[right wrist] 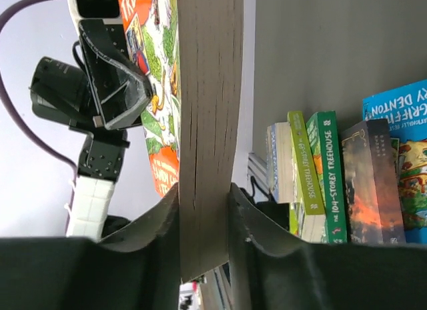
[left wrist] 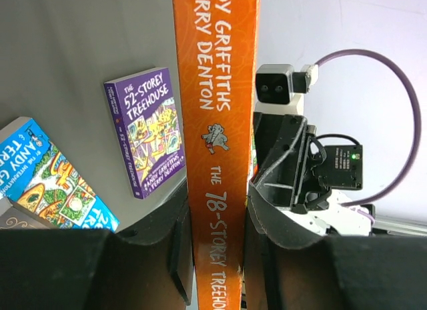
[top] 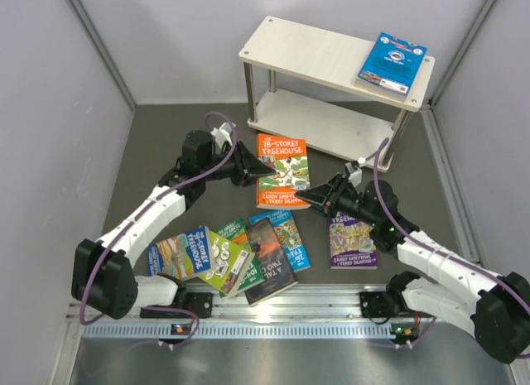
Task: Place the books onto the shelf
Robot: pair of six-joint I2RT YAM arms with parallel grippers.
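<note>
One blue book (top: pixel 392 60) lies on the shelf (top: pixel 315 50), upper right. My left hand (top: pixel 252 164) and right hand (top: pixel 318 194) both clamp the orange book (top: pixel 281 171); other books (top: pixel 267 265) wait lower centre.

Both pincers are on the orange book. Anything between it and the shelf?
Nothing visible. The table between the orange book and the shelf is bare. A blue book lies on the top board's right end; the rest of that board is free.
</note>
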